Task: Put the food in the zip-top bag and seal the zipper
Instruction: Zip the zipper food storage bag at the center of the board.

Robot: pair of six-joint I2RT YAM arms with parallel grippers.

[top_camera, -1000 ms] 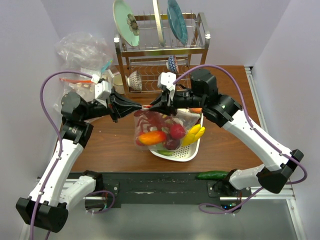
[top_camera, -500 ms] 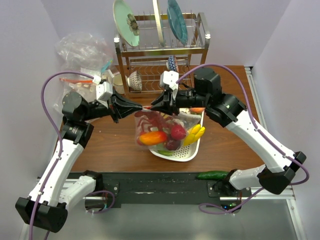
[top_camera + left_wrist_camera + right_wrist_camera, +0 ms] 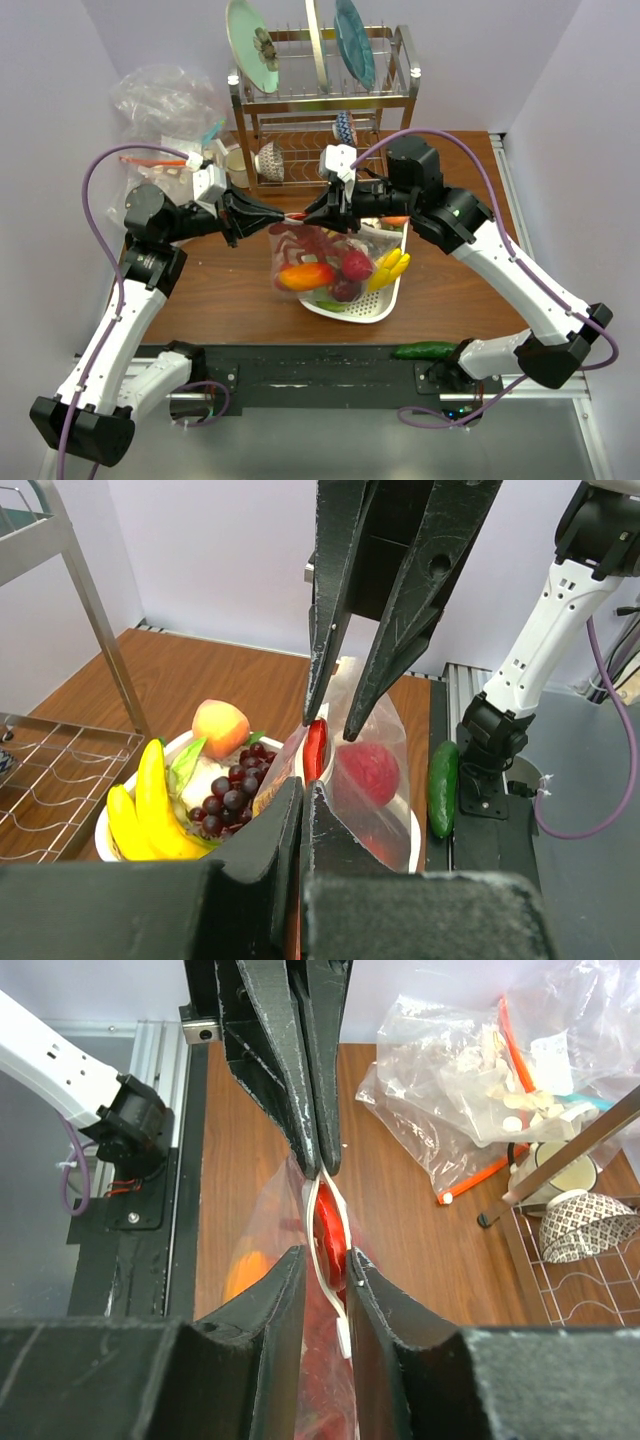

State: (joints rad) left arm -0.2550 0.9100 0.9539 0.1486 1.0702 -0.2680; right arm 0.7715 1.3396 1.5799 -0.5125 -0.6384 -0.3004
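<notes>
The zip-top bag hangs over the table's middle, beside the white tray, with food inside: an orange pepper and a dark red apple. My left gripper is shut on the bag's mouth edge. My right gripper faces it, tip to tip. Its jaws stand a little apart astride the zipper, which bows open around the red lobster. The apple shows through the bag. A peach lies in the tray.
Yellow bananas and dark grapes lie in the tray. A metal dish rack with plates stands at the back. A bulky clear bag with orange strips sits back left. A green cucumber lies on the black front rail.
The right gripper's jaws have eased slightly apart on the zipper and its arm has shifted a little. The left gripper and the bag have stayed where they were.
</notes>
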